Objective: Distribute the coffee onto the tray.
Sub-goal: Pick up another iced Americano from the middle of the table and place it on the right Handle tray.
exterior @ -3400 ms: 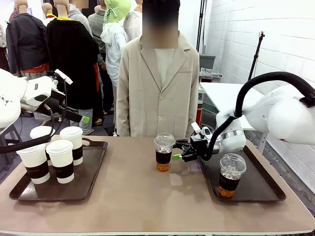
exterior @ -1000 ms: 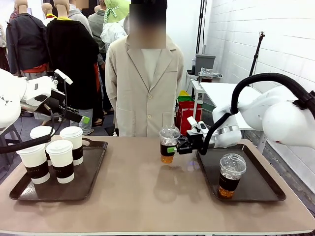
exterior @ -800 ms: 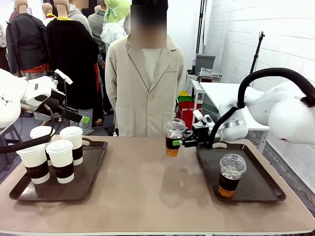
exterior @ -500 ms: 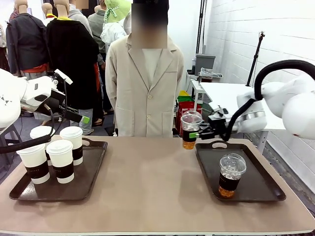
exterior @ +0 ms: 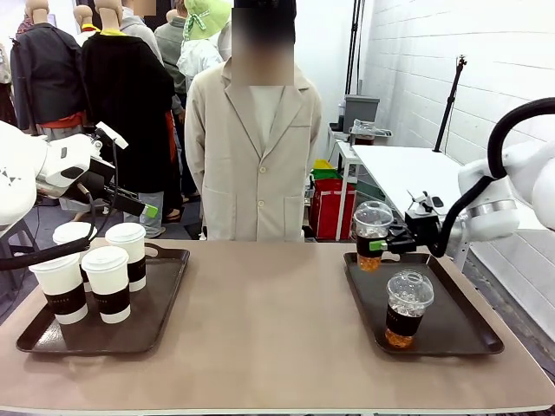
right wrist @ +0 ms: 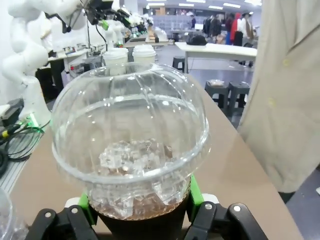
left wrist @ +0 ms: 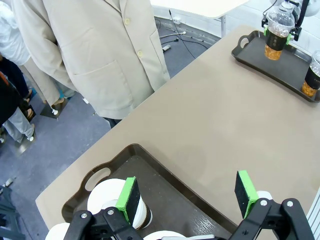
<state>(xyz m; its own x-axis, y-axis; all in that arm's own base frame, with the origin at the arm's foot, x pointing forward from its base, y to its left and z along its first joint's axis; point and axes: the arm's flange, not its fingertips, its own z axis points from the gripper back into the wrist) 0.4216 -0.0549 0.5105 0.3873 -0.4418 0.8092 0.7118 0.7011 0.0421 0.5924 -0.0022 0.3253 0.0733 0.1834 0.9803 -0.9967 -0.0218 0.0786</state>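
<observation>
Amber liquid and ice show through the dome-lidded cup (exterior: 373,236) that the right gripper (exterior: 388,245) clamps by its dark sleeve, green pads on either side. It hangs upright over the far left corner of the right tray (exterior: 460,338), seemingly clear of the tray floor, though its height is hard to judge. A second iced cup (exterior: 405,308) stands nearer on that tray. The step in hand is the placing; next comes a move further right and down and release, close behind that cup. The left gripper (left wrist: 187,195) hovers wide open and empty above the left tray (exterior: 165,299), over the white paper cups (exterior: 106,282).
</observation>
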